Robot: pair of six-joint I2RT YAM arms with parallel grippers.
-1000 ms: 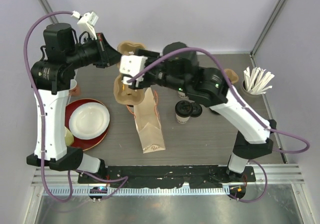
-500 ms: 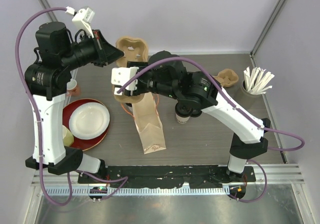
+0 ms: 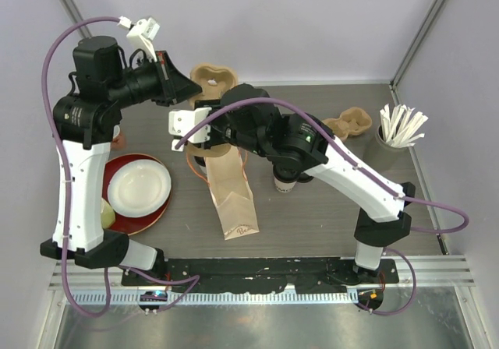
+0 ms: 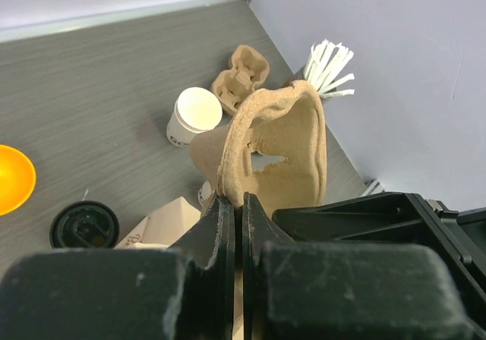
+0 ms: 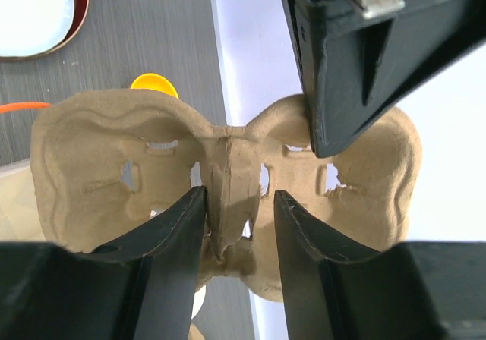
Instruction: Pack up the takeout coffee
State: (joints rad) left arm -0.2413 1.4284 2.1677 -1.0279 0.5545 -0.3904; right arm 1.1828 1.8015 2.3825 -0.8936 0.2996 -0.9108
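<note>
A brown pulp cup carrier (image 3: 214, 76) hangs in the air at the back, and my left gripper (image 3: 196, 92) is shut on its edge (image 4: 277, 139). My right gripper (image 5: 239, 196) is open and straddles the carrier's middle ridge (image 5: 228, 165). Its left finger touches the ridge and its right finger stands off it. In the top view the right gripper (image 3: 201, 109) sits just below the left one. One takeout coffee cup (image 3: 284, 181) with a black lid (image 4: 83, 225) stands partly under the right arm. In the left wrist view another white paper cup (image 4: 194, 116) shows a white top.
A brown paper bag (image 3: 231, 197) with orange handles lies flat below the grippers. A second carrier (image 3: 348, 123) and a holder of white sticks (image 3: 401, 127) sit at the right. A red plate (image 3: 152, 216) with a white bowl (image 3: 139, 189) is at the left.
My right gripper has moved down onto the carrier's ridge and its jaws have narrowed. The left gripper, still holding the carrier, has shifted it a little to the right.
</note>
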